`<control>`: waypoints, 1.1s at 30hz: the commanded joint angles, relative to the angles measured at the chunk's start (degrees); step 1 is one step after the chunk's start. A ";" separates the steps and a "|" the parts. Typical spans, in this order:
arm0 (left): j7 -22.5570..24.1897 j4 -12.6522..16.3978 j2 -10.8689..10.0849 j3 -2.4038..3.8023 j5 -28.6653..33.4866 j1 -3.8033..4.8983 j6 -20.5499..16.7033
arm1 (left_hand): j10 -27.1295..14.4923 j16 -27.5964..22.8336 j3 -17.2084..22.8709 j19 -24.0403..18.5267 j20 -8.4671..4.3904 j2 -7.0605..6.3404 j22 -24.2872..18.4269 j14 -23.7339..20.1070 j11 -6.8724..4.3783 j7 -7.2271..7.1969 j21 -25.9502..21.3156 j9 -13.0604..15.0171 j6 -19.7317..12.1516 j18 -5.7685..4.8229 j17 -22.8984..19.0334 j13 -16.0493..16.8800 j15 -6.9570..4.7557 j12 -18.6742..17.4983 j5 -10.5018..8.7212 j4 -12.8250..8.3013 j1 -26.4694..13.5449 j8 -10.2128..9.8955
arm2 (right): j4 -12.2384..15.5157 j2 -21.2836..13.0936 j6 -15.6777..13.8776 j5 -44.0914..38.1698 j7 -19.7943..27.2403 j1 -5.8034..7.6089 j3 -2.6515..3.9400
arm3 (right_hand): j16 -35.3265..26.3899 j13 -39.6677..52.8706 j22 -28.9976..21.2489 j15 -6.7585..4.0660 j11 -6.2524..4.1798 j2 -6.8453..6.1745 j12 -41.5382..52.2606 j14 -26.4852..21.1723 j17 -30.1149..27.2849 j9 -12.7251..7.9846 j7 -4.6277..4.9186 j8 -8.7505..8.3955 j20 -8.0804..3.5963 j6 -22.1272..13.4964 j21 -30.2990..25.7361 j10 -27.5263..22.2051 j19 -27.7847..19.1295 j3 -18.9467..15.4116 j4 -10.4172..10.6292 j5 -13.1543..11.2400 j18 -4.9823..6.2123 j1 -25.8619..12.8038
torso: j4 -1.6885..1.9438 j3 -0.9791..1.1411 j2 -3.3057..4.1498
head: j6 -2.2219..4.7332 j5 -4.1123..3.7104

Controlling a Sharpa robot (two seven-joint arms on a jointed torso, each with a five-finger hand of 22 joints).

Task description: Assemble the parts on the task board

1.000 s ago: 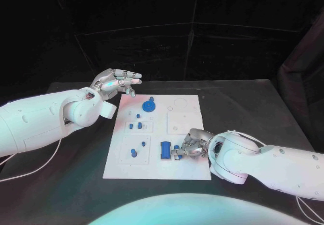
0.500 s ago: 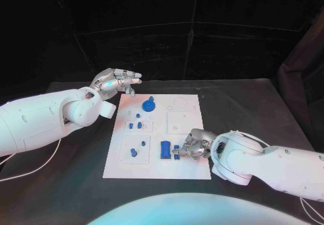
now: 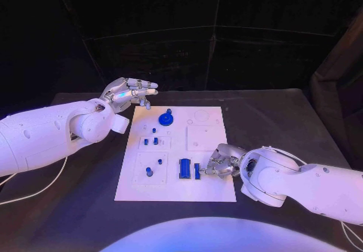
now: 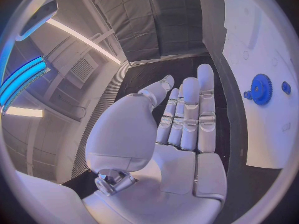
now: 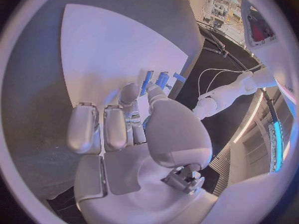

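From my seat I see the right hand [image 3: 219, 163] low over the near right part of the task board [image 3: 208, 195], its fingers curled down and its fingertips at a small blue part [image 3: 197, 171] that stands just right of a longer blue bar [image 3: 185, 168]. I cannot tell whether the fingers actually pinch that small part or only touch it (the right wrist view shows the thumb and one finger bent toward blue pieces [image 5: 161, 79] at the board's edge, while the other fingers [image 5: 93, 127] curl over the white plate). The left hand [image 3: 130, 90] hangs above the black table [image 3: 295, 121] just off the board's far left corner, holding nothing; in the left wrist view its fingers [image 4: 190, 112] lie straight and side by side, with the thumb set apart. Moving outward across the board, a blue gear [image 3: 166, 119] sits near the far edge, close to the left hand, and it shows again in the left wrist view [image 4: 261, 88] with a small blue knob [image 4: 285, 87] beside it. Between the gear and the bar lie a pair of short blue pegs [image 3: 151, 141] on a raised white tile, and nearer to me two more small blue pieces [image 3: 149, 171] on the left tile.
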 commanded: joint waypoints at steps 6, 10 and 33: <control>0.67 0.18 0.00 0.03 -0.11 0.07 0.34 | -0.66 0.47 -0.74 -0.45 0.20 0.36 -0.17 -0.66 0.16 -0.13 -0.44 -0.01 -0.43 0.72 -0.23 -0.10 0.23 0.50 -0.17 0.32 -0.38 0.48 | -1.83 -2.12 -8.32 12.28 22.69 0.83 0.08 | -10.93 -8.13 -12.99 1.64 1.87 -0.53 -11.76 -0.33 -12.36 -1.59 2.32 -3.25 1.55 -5.26 -7.18 -6.16 -6.36 -1.48 -2.08 -0.04 2.15 4.10 | 0.01 -0.07 -0.34 | 1.33 -0.12; 1.13 -0.10 0.38 0.03 0.99 -0.04 -0.17 | -1.01 -0.64 -1.57 -2.10 0.46 0.23 -0.82 -2.87 0.24 -0.19 -1.72 -0.02 -0.52 0.65 -0.99 -0.13 0.52 0.87 -0.16 0.70 -0.96 0.67 | -4.90 -2.49 -8.54 24.68 34.70 3.05 0.12 | -28.49 -13.32 -31.69 2.91 3.29 0.36 -17.80 -6.29 -29.86 -2.39 3.65 -4.44 2.56 -7.06 -19.13 -10.97 -15.31 -1.37 -3.15 -0.26 5.14 6.74 | 0.00 -0.20 -1.08 | 2.61 -0.34; 9.41 -13.69 10.29 -0.90 10.95 -4.16 -7.18 | -6.98 -45.96 -14.46 -45.61 10.13 -0.63 -26.13 -19.90 3.87 -1.36 -29.24 -0.27 -5.79 -0.57 -24.14 -0.91 10.23 -16.52 -0.24 8.05 -6.65 -2.36 | -42.69 16.21 2.83 57.83 61.21 7.56 3.44 | -71.73 -49.24 -62.28 14.15 11.29 3.83 -33.44 -25.78 -64.13 -14.59 6.24 -11.72 14.77 -12.85 -68.15 -23.66 -33.55 -5.55 -9.53 -9.66 5.74 8.53 | -0.12 -0.50 -4.76 | 13.29 -0.57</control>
